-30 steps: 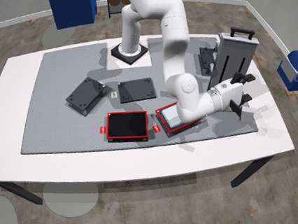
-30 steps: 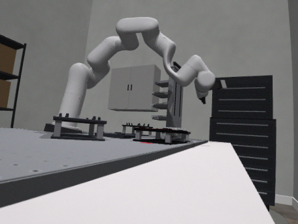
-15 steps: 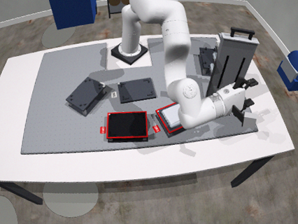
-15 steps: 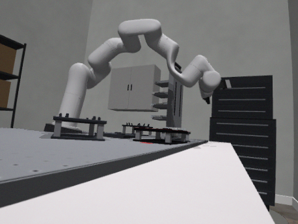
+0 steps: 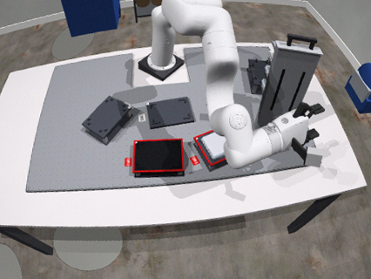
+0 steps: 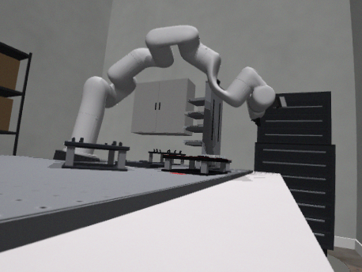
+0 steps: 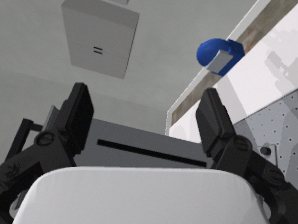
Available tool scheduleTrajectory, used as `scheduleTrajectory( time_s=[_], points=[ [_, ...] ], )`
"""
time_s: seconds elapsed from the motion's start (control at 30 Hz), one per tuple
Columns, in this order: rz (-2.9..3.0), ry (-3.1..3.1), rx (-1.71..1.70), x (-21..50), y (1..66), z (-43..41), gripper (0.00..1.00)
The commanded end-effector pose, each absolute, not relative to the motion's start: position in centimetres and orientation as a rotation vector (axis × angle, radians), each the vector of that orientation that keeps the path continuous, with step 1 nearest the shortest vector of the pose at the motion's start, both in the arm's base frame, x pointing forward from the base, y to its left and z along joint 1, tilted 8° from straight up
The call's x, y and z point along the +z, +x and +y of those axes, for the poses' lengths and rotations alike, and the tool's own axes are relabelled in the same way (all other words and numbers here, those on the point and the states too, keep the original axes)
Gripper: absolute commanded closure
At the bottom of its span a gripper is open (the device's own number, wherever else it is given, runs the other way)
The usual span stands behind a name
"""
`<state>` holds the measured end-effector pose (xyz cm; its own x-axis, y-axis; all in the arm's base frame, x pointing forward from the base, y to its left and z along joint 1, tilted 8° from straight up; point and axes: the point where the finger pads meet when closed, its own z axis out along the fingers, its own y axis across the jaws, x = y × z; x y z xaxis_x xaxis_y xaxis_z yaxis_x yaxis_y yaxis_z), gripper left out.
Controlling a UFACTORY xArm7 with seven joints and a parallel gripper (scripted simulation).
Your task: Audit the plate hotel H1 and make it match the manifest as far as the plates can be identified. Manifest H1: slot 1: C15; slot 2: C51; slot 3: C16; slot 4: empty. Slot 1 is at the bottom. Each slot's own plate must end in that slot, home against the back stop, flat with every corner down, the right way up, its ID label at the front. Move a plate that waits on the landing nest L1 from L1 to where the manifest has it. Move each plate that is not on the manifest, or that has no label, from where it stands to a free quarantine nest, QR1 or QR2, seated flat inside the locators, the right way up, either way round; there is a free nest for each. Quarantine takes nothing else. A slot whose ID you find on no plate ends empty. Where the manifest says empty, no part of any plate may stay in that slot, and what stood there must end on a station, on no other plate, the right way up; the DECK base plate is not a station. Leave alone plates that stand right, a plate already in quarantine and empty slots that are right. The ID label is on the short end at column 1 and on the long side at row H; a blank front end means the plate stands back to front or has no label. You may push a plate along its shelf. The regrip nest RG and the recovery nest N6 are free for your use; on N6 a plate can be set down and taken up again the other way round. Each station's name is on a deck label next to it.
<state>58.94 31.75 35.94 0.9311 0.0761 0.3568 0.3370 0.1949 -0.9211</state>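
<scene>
The jaws stand wide apart with nothing between them. The gripper (image 5: 310, 127) hangs on the right of the deck, just beside the front-right flank of the plate hotel (image 5: 290, 82), its black fingers pointing off toward the table's right edge. In the wrist view the two fingers frame the hotel's grey side panel (image 7: 145, 145) with its long dark slot, and a blue object (image 7: 216, 55) shows beyond on the floor.

In the top view the hotel is a tall grey tower with a black handle on top; from the exterior view its shelves (image 6: 196, 115) jut out to the left, one above another. Whether plates lie on those shelves, and any labels, cannot be made out.

The arm (image 5: 216, 69) arches over from its black base (image 5: 178, 67) at the far side of the deck. Under its forearm, a red-framed nest (image 5: 199, 140) carries a pale plate (image 5: 212, 143), partly hidden by the elbow. Left of it a second red-framed nest (image 5: 158, 156) holds a dark surface; small red labels sit beside both. Farther back lie a flat dark nest (image 5: 169, 112) and, to its left, a tilted dark nest (image 5: 106, 118). Behind the hotel, on the far right of the deck, another dark station (image 5: 256, 72) is partly hidden.
</scene>
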Motion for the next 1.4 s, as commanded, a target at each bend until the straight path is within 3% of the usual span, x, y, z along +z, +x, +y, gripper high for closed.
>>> scheduleTrajectory(
  time_s=[0.0, 0.5, 1.37],
  points=[
    [-0.363, -1.37, -0.192, 36.3, 59.6, 31.7, 0.0],
    [-0.363, -1.37, -0.192, 36.5, 61.7, 31.6, 0.0],
    [-0.363, -1.37, -0.192, 44.4, 60.7, 30.8, 0.0]
  ],
)
